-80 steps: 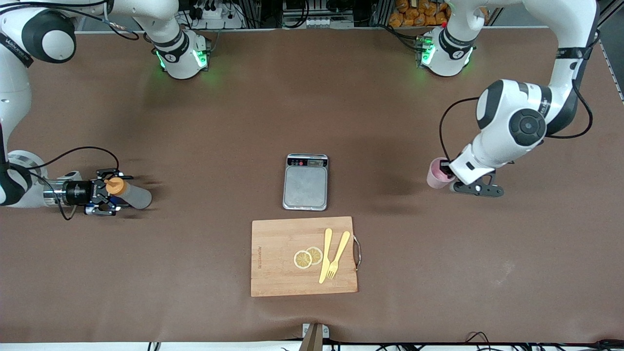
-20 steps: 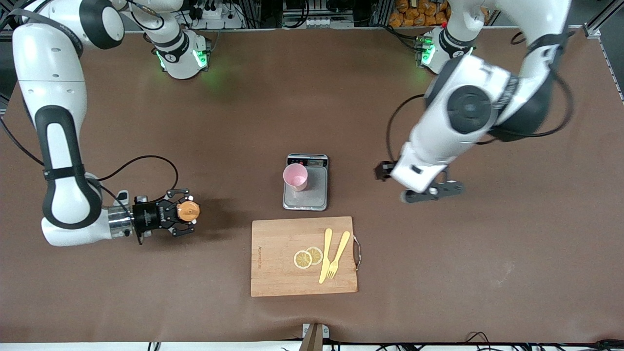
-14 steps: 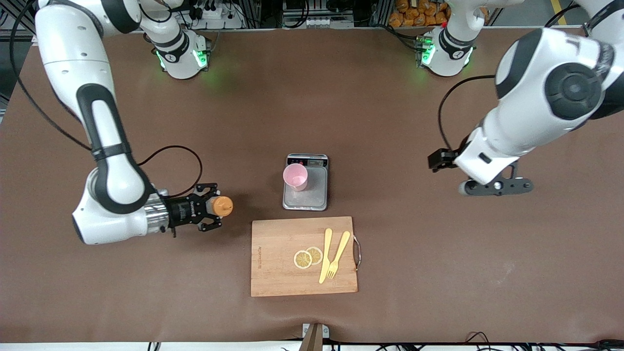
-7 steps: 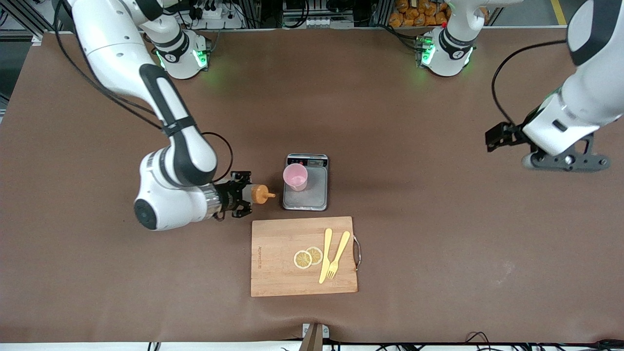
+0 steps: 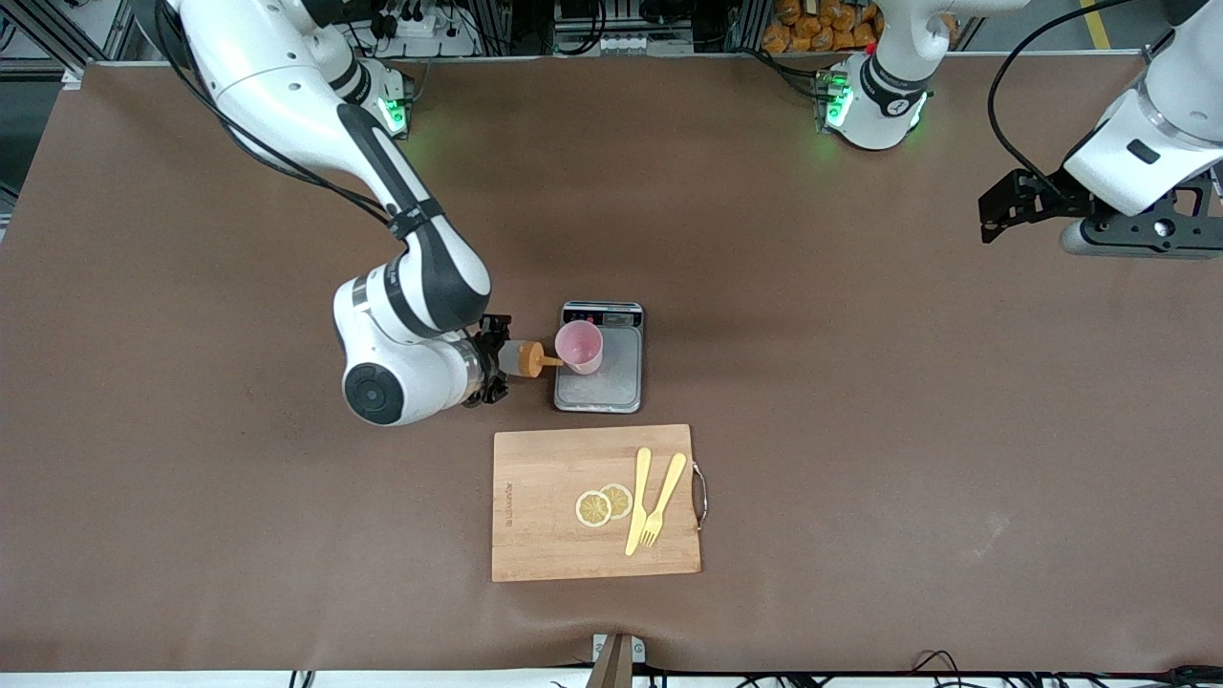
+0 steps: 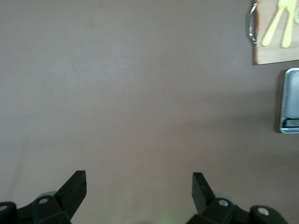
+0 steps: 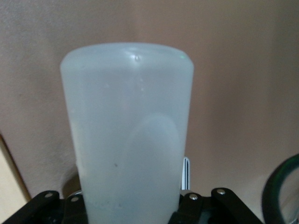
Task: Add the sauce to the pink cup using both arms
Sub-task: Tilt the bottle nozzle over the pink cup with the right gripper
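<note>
The pink cup (image 5: 579,346) stands upright on the grey scale (image 5: 611,382), at the scale's edge toward the right arm's end. My right gripper (image 5: 493,361) is shut on the sauce bottle (image 5: 521,359), which it holds level well above the table. The orange nozzle (image 5: 551,361) points at the cup's side and reaches its wall. In the right wrist view the translucent bottle body (image 7: 128,130) fills the frame, and the right gripper (image 7: 128,207) clamps it low down. My left gripper (image 5: 994,215) hangs open over bare table at the left arm's end. The left gripper (image 6: 138,186) holds nothing.
A wooden cutting board (image 5: 545,545) lies nearer the front camera than the scale. It carries two lemon slices (image 5: 602,504), a yellow knife (image 5: 637,502) and a fork (image 5: 661,500). The left wrist view shows the scale (image 6: 292,100) and the board's metal handle (image 6: 252,23).
My right arm has carried the bottle toward the scale until the nozzle reached the cup. My left arm has drawn back toward its own end of the table, now open.
</note>
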Motion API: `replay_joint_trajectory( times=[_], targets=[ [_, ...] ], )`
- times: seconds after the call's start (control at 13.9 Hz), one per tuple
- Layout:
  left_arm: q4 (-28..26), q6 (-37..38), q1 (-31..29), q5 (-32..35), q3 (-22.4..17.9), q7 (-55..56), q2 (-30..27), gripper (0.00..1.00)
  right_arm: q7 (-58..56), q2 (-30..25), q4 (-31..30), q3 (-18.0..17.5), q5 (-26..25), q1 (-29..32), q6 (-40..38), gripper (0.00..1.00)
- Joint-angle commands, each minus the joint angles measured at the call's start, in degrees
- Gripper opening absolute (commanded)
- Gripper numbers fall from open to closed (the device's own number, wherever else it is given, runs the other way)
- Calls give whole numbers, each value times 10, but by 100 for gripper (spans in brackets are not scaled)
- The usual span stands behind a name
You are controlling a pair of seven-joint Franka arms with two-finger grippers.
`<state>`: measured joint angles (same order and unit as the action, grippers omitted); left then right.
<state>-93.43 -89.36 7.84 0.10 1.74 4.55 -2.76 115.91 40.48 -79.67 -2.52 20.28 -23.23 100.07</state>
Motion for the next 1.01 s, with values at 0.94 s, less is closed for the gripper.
replay_joint_trajectory(
  times=[0.94],
  targets=[
    [22, 34, -14, -16, -2, -9, 0, 100, 162, -9, 57, 8, -173, -67, -109, 0]
  ],
)
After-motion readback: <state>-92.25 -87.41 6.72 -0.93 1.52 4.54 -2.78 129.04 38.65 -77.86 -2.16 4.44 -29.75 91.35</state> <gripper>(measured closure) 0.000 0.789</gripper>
